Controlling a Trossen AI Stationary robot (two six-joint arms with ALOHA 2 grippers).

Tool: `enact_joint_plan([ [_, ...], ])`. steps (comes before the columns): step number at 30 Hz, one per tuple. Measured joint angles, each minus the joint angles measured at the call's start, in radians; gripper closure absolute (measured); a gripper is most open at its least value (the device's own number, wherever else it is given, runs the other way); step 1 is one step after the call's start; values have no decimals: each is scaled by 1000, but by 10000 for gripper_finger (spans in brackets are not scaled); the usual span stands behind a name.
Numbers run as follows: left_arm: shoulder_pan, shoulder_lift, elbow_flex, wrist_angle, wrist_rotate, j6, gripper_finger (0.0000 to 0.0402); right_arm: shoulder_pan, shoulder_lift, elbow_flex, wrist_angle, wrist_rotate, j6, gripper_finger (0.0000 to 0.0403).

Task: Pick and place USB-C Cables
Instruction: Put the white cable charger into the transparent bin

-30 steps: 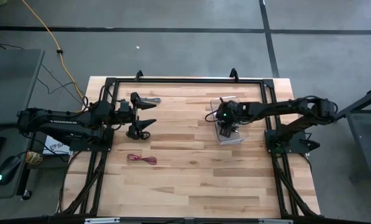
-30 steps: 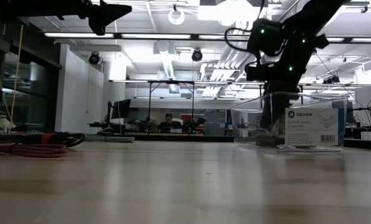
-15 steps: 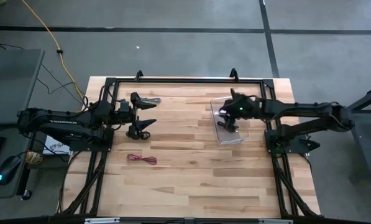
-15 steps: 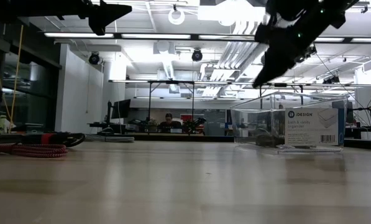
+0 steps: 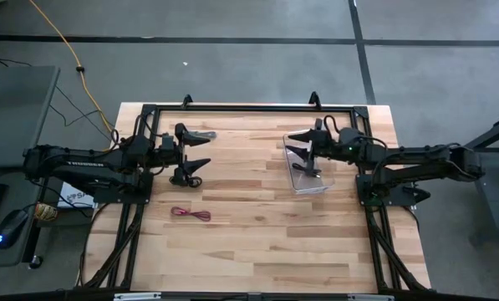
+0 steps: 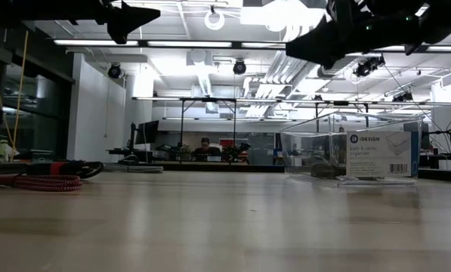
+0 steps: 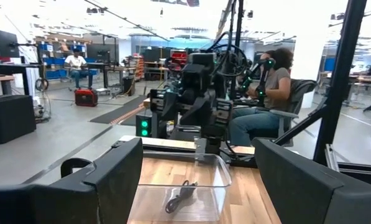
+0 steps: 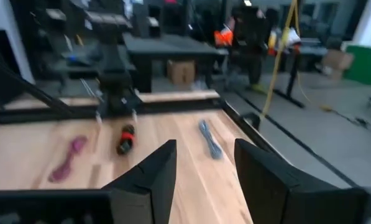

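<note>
A clear plastic box (image 5: 309, 180) stands right of the table's centre, with one dark cable bundle (image 7: 180, 196) lying on its floor. The grey bundle (image 5: 204, 134), the black-and-red bundle (image 5: 187, 177) and the magenta-red bundle (image 5: 190, 215) lie on the wood at the left. My right gripper (image 5: 297, 144) is open and empty. It hangs level above the box's far-left part, pointing toward the table's left edge. My left gripper (image 5: 192, 138) hovers open and empty, raised between the grey and black-and-red bundles. The right wrist view shows the same three bundles: magenta (image 8: 70, 155), black-and-red (image 8: 126, 140) and grey (image 8: 210, 140).
A black frame (image 5: 249, 109) runs along the table's far and side edges. A long yellow cord (image 5: 61, 42) lies on the floor beyond the far-left corner. Bare wood (image 5: 266, 242) fills the near half. A seated person (image 7: 266, 106) is behind the right arm.
My right gripper has risen out of the clear box. It tipped from pointing down to lying level and shifted slightly toward the table's far edge. The dark bundle stays in the box. My left arm has kept still.
</note>
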Motion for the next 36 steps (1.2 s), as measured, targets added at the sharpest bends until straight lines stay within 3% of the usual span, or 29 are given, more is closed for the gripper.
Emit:
enact_joint_plan([
  [7,0,0,0,0,0,0,110,4,0,-1,71,-127,30,249],
  [19,0,0,0,-3,-1,-6,110,28,0,-1,85,-50,35,249],
  [21,0,0,0,-2,-39,-11,110,28,0,-1,85,-50,35,249],
  [23,-1,4,0,-19,-150,-57,110,28,0,-1,85,-50,35,249],
  [26,8,31,1,-120,-388,-142,110,28,0,-1,85,-50,35,249],
  [28,34,59,26,-237,-477,-166,110,28,0,-1,85,-50,35,249],
  [36,246,305,212,-652,-458,-313,110,28,0,-1,83,-50,38,249],
])
